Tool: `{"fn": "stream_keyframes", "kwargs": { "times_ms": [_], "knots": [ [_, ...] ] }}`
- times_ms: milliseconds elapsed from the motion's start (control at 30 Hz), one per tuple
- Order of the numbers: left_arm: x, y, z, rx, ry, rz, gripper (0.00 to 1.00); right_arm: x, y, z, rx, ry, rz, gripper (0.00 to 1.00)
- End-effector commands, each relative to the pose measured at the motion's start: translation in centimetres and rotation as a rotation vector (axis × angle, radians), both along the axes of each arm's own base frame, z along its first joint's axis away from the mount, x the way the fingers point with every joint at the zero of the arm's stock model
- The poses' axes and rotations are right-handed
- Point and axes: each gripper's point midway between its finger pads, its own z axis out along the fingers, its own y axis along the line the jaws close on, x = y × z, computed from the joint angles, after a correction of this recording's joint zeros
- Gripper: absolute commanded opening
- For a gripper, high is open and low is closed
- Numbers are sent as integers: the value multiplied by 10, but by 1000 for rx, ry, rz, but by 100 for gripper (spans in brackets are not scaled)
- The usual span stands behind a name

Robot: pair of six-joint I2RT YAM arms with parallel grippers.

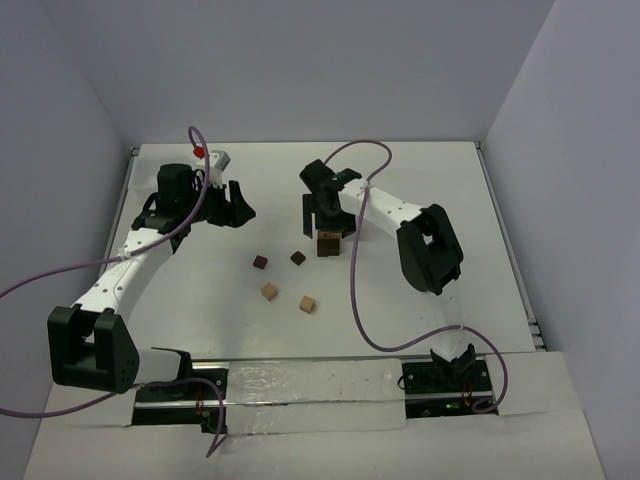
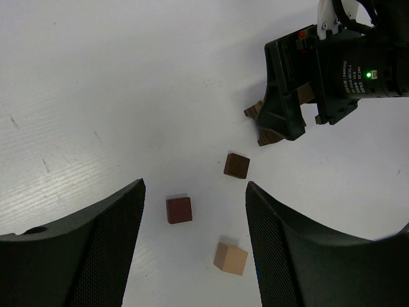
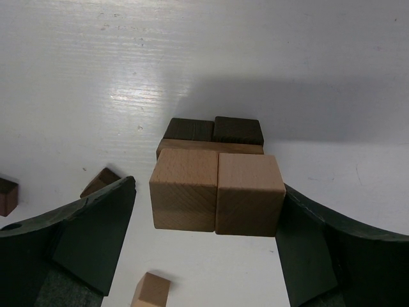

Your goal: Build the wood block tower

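The tower stands mid-table. In the right wrist view its top is two tan cubes side by side, resting on dark brown cubes. My right gripper hangs over it, open, with its fingers on either side of the tan pair. The right finger is close against the right cube and the left finger stands apart. Loose blocks lie in front: two dark and two tan. My left gripper is open and empty, above a dark red cube and a tan cube.
The right gripper's body fills the upper right of the left wrist view and hides most of the tower. White walls enclose the table on three sides. Purple cables loop over both arms. The arm bases stand at the near edge.
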Motion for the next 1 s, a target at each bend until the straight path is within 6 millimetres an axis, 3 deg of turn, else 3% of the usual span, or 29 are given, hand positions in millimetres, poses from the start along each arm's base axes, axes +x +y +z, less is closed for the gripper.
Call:
{"fn": "stream_keyframes", "kwargs": {
  "times_ms": [0,867,967],
  "knots": [
    [5,-3,12,-31,-48,-13,71,8,10,20,39,-51,4,89],
    [5,-3,12,-35,-47,-14,71,5,12,19,51,-42,14,87],
    [5,-3,12,-36,-46,-12,71,5,12,20,50,-44,16,92]
  ]
}}
